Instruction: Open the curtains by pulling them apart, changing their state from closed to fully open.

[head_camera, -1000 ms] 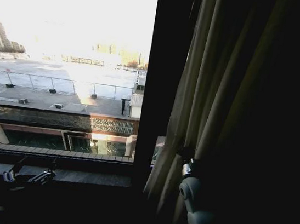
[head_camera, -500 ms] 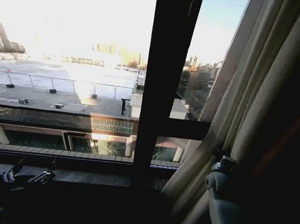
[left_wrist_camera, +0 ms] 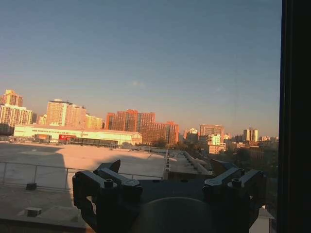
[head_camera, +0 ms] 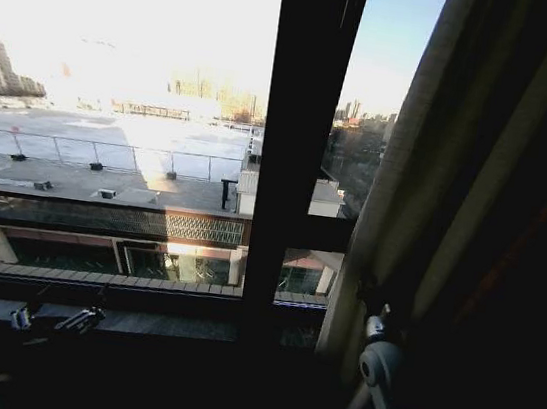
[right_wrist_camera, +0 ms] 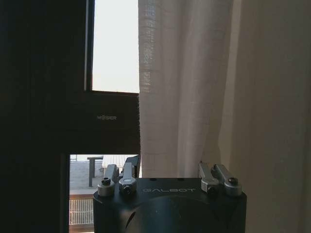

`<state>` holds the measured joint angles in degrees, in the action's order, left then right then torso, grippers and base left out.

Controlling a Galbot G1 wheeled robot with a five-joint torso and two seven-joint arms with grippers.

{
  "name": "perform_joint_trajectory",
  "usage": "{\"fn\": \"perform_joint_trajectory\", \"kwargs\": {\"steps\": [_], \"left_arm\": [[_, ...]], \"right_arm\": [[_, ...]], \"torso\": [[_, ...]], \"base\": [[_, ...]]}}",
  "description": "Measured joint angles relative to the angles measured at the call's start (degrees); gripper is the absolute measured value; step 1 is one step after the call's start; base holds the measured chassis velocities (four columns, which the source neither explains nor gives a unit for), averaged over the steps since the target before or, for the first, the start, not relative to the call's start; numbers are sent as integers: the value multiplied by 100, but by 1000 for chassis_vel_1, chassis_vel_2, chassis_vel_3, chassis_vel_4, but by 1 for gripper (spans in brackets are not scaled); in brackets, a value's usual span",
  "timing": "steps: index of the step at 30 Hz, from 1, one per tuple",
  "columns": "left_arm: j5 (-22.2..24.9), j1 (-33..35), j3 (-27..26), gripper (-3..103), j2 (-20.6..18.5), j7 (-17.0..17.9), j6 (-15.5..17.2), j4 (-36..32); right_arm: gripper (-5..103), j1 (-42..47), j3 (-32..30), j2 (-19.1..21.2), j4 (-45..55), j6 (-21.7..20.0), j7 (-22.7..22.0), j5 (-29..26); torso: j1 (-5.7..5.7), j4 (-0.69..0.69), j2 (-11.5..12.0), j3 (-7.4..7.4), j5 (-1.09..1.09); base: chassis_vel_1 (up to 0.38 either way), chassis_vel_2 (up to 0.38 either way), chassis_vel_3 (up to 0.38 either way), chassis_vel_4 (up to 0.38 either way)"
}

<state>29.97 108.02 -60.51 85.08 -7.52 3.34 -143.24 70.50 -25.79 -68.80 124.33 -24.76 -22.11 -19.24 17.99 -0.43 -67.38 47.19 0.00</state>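
— Two bits of writing can be read, both from the right wrist: "GALBOT" in pale letters on the black housing of the right gripper (right_wrist_camera: 167, 171), and a small pale mark on the dark window frame (right_wrist_camera: 109, 109) that looks like "WEISER", though it is too small to be sure.

— And the sheer white, fine-woven curtains (right_wrist_camera: 182, 87)?

— Bunched into long vertical pleats at the right side of the window. From the right wrist the weave shows as a fine grid, bright and translucent where the light comes through. From the head the same curtains (head_camera: 408, 182) look dim and yellowish against the glare, and the glass to their left is uncovered, with rooftops and a pale sky beyond.

— Where is the right gripper?

— Up against the pleats, low at the window's right side (head_camera: 376, 324). Its jaws stand apart, and the curtain's free edge hangs between them; I cannot tell whether the metal touches the cloth.

— The left gripper (left_wrist_camera: 167, 187)?

— Low at the left, just above the dark window sill (head_camera: 157, 325), facing out through the bare glass toward a row of orange-lit buildings. Its jaws are spread wide with nothing between them.
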Motion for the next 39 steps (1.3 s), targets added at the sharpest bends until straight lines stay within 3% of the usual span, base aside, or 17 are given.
{"fn": "perform_joint_trajectory", "kwargs": {"steps": [6,9,10,13,27,39], "left_arm": [[50,-2,-10,100,-41,85,50,0],[81,-40,-13,100,-72,104,160,0],[81,-40,-13,100,-72,104,160,0],[85,-57,6,100,-90,107,290,0],[87,-24,53,100,-139,83,327,0],[86,-41,46,100,-108,72,319,0]], "right_arm": [[65,589,439,-73,745,-94,-11,173],[82,1003,647,-213,972,-48,290,817],[82,1003,647,-213,972,-48,290,817],[97,1096,768,-303,950,176,373,1376],[100,1182,788,-398,870,262,378,1599],[100,1063,891,-411,736,291,378,1619]], "torso": [[0,0,0,-1,0],[-1,-2,-1,0,0],[-1,-2,-1,0,0],[0,0,-1,-1,1],[0,-1,-1,0,2],[0,0,-1,0,0]], "base": [[0,0,0,0],[0,0,0,0],[0,0,0,0],[0,0,0,0],[53,41,-50,-50],[256,263,-260,-256]]}}
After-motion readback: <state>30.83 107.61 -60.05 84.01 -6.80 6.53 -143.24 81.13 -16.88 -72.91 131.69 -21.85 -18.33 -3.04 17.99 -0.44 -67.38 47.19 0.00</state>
